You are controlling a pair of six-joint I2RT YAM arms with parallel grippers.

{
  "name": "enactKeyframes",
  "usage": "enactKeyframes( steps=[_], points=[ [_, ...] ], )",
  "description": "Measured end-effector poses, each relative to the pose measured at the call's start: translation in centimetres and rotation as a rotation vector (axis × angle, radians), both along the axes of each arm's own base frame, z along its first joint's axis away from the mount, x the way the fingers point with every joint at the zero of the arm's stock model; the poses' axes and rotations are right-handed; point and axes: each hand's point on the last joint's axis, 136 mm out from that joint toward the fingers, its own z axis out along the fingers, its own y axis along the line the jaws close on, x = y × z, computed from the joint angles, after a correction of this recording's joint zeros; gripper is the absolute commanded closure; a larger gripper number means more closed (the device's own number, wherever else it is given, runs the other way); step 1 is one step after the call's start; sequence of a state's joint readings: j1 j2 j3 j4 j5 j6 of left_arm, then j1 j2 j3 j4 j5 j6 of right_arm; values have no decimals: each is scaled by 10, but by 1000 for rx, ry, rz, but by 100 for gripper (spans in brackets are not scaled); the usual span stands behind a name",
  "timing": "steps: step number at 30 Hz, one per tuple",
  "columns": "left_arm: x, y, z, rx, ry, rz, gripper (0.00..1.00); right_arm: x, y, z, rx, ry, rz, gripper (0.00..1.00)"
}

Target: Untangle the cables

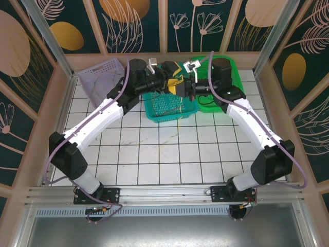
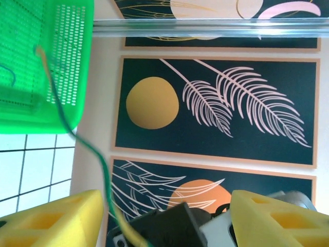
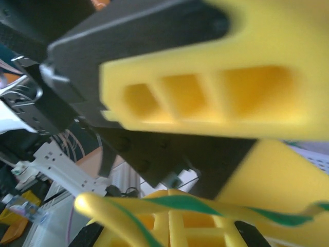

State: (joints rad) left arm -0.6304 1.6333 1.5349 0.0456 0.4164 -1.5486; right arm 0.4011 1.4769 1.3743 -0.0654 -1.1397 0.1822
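Left fingers (image 2: 51, 221), two, stand spread either side of one green-and-yellow cable (image 2: 106, 175). Right fingers (image 3: 169, 229), two, are pressed together on it. The cable's loose end hangs in the air in front of the green basket (image 2: 31, 62), one of three baskets along the far edge of the bench (image 1: 154, 154).

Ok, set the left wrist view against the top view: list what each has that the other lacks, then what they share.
Left wrist: a thin green-and-yellow cable hanging between the open left fingers, its loose end in the air in front of the green basket; from above it is too fine to make out. Top: the teal basket, the lilac basket, the left arm and right arm in full. Shared: the green basket, the white tiled table and the leaf-patterned wall panels.
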Motion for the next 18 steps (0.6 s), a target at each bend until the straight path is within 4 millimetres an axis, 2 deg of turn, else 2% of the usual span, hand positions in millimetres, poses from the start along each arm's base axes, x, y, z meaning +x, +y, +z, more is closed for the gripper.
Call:
enactKeyframes(
  steps=[3, 5, 9, 10, 13, 18],
  points=[
    [2, -1, 6, -33, -2, -5, 48, -4, 3, 3, 5, -4, 21, 100],
    [3, -2, 9, -53, -3, -7, 61, -6, 5, 5, 7, -7, 28, 100],
    [6, -3, 7, -65, 11, -5, 96, -6, 6, 6, 2, -37, 26, 100],
    [7, -3, 6, -67, 14, -3, 100, -5, 6, 5, -5, -46, 16, 100],
    [11, 1, 6, -63, 13, 16, 100, 1, 6, -3, -38, -75, -20, 100],
    [17, 14, -10, 14, 34, 58, 100, 21, -2, -20, -163, -210, -181, 100]
  ],
)
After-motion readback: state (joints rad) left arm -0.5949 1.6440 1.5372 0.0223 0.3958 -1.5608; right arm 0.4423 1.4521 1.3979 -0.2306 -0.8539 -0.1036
